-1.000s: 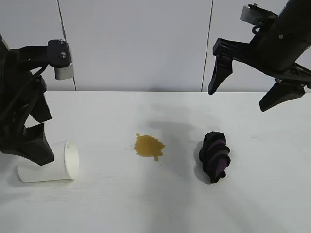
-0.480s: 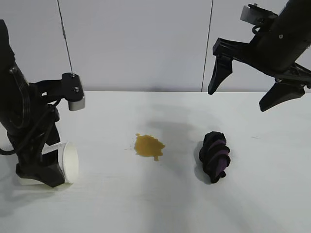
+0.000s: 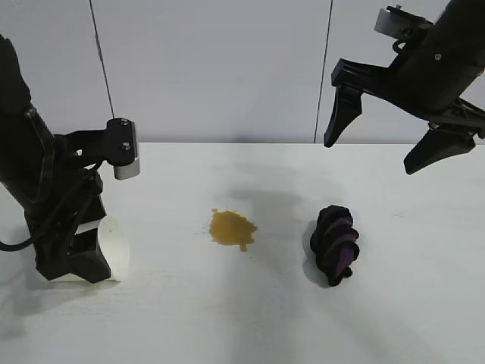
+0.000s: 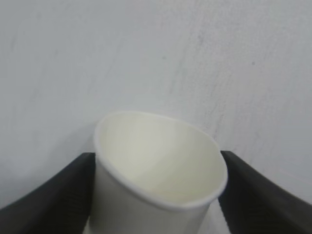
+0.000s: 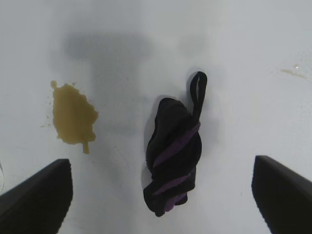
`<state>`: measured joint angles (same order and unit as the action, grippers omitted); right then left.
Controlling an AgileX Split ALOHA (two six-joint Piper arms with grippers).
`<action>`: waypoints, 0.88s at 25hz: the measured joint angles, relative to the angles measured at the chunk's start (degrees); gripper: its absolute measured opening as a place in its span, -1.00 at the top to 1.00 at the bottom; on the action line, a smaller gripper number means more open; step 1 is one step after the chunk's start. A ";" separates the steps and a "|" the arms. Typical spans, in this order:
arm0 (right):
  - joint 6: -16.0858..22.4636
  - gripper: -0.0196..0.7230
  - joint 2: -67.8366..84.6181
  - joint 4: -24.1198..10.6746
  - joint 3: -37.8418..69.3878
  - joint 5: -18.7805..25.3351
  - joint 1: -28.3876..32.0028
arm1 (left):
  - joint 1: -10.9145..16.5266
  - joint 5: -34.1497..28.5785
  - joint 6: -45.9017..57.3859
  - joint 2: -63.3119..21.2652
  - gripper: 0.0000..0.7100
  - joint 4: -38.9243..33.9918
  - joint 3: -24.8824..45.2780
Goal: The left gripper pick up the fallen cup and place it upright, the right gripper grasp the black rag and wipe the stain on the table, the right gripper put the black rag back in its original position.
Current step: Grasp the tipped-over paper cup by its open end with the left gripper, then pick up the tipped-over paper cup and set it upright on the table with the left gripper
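Observation:
The white paper cup (image 3: 115, 247) lies on its side at the left of the table (image 3: 227, 326), its mouth facing right. My left gripper (image 3: 76, 262) is down over it and hides most of its body. In the left wrist view both fingers are at the walls of the cup (image 4: 161, 161), and the left gripper (image 4: 158, 155) is still closing on it. The yellowish-brown stain (image 3: 231, 227) is at the table's middle. The black rag (image 3: 333, 246), with purple streaks, lies bunched to its right. My right gripper (image 3: 371, 155) hangs open high above the rag (image 5: 173, 151), with the stain (image 5: 73, 114) beside it.
A grey panelled wall (image 3: 212, 68) stands behind the table. Bare tabletop runs along the front edge and between the cup and the stain.
My left arm came down over the cup and its fingers closed in on the cup's sides. The cup's mouth shifted slightly right. The right arm held still.

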<state>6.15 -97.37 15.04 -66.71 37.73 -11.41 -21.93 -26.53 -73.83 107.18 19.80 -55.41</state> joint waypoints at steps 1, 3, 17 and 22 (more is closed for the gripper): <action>0.00 -0.92 0.00 0.00 0.00 0.00 0.00 | 0.00 0.00 -0.13 0.00 -0.36 0.05 0.00; 0.00 -0.92 0.00 0.00 0.00 0.00 0.00 | 0.00 0.18 -0.66 0.00 -0.31 0.29 -0.05; 0.00 -0.92 0.00 0.00 0.00 0.00 0.00 | 0.00 -1.78 -26.53 -3.25 -0.20 23.04 -0.05; 0.00 -0.92 0.00 0.00 0.00 0.00 0.00 | 3.45 -5.70 -38.75 -5.93 -0.20 35.70 -0.05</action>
<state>6.15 -97.37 15.04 -66.71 37.73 -11.41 -18.48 -32.23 -112.58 101.25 55.51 -55.46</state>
